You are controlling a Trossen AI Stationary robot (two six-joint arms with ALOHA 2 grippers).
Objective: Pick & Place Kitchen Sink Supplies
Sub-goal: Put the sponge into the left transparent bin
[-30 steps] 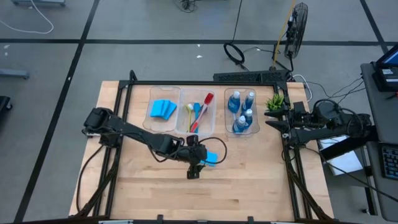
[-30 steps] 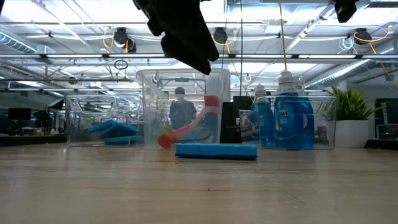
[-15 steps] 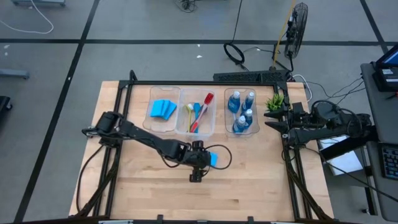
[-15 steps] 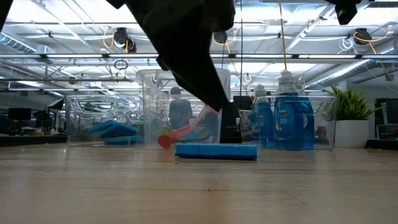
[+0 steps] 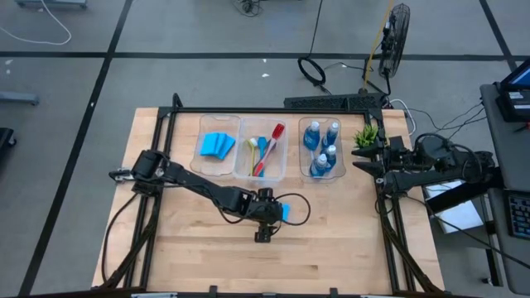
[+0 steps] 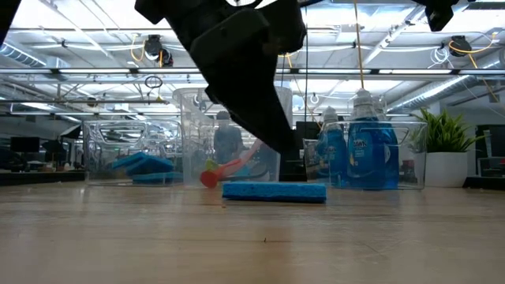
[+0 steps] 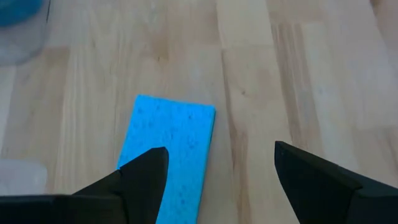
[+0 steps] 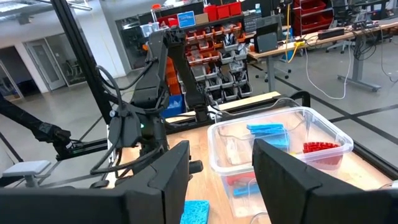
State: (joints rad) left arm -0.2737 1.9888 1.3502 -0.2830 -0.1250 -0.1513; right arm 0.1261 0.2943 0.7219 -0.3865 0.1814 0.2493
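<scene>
One flat bright-blue sponge [image 5: 285, 212] [image 6: 274, 191] lies flat on the wooden table, in front of the bins. My left gripper [image 7: 219, 149] [image 5: 272, 213] hangs open just above it, pointing down. In the left wrist view the sponge [image 7: 171, 146] sits toward one finger rather than centred in the gap. In the low view the fingers [image 6: 284, 142] end a little above the sponge. My right gripper [image 8: 221, 165] waits open at the table's right edge [image 5: 383, 161]. Other sponges [image 5: 217, 146], brushes [image 5: 265, 151] and blue bottles [image 5: 323, 147] sit in the bins.
Three clear bins [image 5: 245, 170] stand in a row on the far half of the table. A small green plant [image 5: 366, 135] stands at their right. Bare wood [image 5: 207, 248] stretches across the near half, and black frame rails [image 5: 157, 141] run along both sides.
My left gripper has come down toward the loose sponge and shifted slightly toward the table's near edge, staying open. The sponge has stayed where it was.
</scene>
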